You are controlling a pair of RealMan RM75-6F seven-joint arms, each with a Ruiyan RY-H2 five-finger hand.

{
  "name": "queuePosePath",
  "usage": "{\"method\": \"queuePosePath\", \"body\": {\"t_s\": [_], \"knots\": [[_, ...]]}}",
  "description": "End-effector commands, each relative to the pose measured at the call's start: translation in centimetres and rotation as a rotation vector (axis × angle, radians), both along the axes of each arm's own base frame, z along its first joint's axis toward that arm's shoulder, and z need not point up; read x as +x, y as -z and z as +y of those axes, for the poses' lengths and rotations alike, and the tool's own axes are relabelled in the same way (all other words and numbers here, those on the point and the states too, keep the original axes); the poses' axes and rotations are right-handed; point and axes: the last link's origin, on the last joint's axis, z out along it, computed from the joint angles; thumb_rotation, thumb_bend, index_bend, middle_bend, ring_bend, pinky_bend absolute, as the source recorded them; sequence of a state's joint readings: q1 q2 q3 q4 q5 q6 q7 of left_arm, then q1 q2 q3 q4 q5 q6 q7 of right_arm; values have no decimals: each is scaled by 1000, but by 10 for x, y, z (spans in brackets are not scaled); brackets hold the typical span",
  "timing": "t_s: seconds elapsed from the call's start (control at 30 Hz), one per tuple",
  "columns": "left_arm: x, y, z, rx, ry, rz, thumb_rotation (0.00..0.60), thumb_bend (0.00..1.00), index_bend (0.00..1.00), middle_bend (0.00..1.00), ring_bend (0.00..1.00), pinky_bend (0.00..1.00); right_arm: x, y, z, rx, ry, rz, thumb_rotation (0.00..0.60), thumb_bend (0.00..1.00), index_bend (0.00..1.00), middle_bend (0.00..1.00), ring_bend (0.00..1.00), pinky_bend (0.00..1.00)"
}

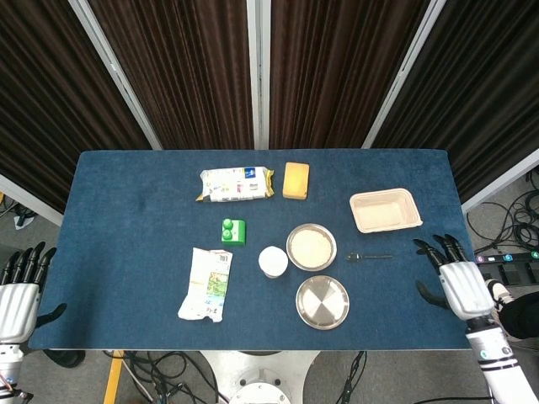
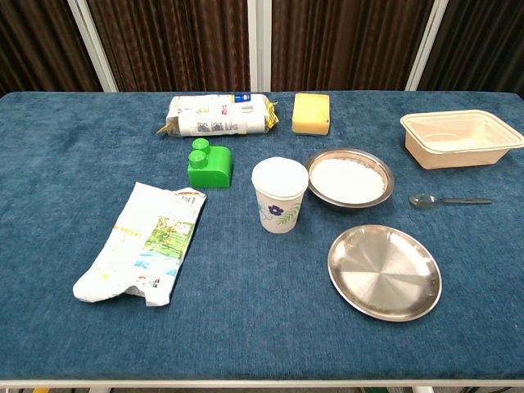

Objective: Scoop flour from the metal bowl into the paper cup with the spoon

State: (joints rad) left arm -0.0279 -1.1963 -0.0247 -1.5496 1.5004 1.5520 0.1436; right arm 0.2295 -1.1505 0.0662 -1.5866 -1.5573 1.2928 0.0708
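Note:
The metal bowl (image 1: 312, 247) (image 2: 350, 178) holds white flour and stands right of centre on the blue table. A white paper cup (image 1: 273, 261) (image 2: 280, 195) with a flower print stands upright just left of it. The spoon (image 1: 368, 257) (image 2: 449, 200) lies flat to the bowl's right, with its handle pointing right. My right hand (image 1: 456, 282) hovers open over the table's right edge, a short way right of the spoon. My left hand (image 1: 18, 293) hangs open off the table's left edge. Neither hand shows in the chest view.
An empty metal plate (image 1: 322, 301) (image 2: 384, 271) lies in front of the bowl. A beige tray (image 1: 385, 210) (image 2: 461, 137) sits behind the spoon. A green block (image 1: 232, 231), a yellow sponge (image 1: 296, 180) and two packets (image 1: 237, 183) (image 1: 208, 284) lie to the left and back.

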Motion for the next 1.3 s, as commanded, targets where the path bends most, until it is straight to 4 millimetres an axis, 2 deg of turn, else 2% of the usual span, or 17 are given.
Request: {"method": "queuePosePath", "body": {"t_s": [0.03, 0.13, 0.3, 0.6, 1.0, 1.3], "knots": [[-2, 0, -2, 0, -8, -4, 600, 0, 99, 50, 11, 0, 5, 28, -33, 79, 9, 0, 600, 264, 185, 326, 109, 106], [-5, 1, -4, -2, -21, -10, 600, 0, 99, 50, 11, 0, 9, 48, -48, 144, 23, 17, 600, 263, 215, 340, 119, 131], [-6, 3, -3, -13, -27, -14, 600, 0, 99, 50, 10, 0, 14, 76, -63, 232, 32, 57, 600, 273, 279, 354, 135, 164], [-7, 6, 2, -27, -23, -15, 600, 0, 99, 50, 11, 0, 10, 104, -86, 270, 56, 164, 600, 288, 296, 317, 147, 174], [-9, 8, 2, -38, -34, -20, 600, 0, 100, 50, 11, 0, 2, 115, -102, 238, 95, 238, 600, 322, 303, 340, 147, 174], [-10, 8, 0, -39, -42, -21, 600, 0, 100, 50, 11, 0, -9, 117, -102, 204, 109, 285, 600, 316, 339, 362, 148, 166]]}}
